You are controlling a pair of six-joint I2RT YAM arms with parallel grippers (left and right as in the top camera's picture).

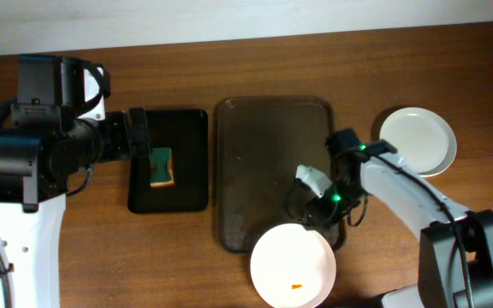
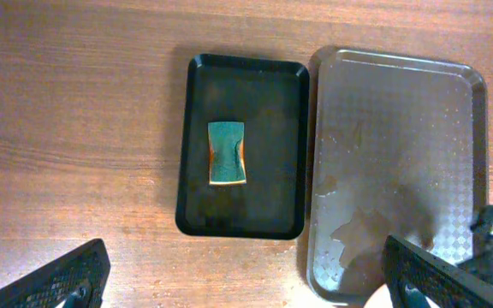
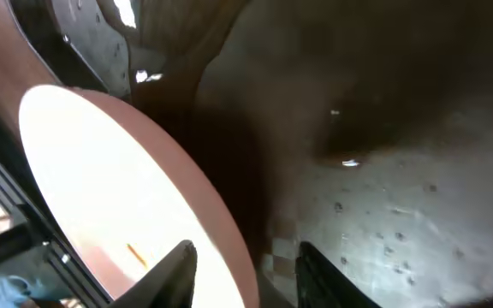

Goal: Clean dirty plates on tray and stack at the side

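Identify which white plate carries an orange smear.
The lower plate, which the right gripper is closing on at the tray's near edge; the upper-right plate on the table looks clean.

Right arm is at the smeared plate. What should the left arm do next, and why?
Probably lower the open left gripper to grasp the green sponge in the small black tray: the round white plate between the right gripper's fingers shows an orange smear.
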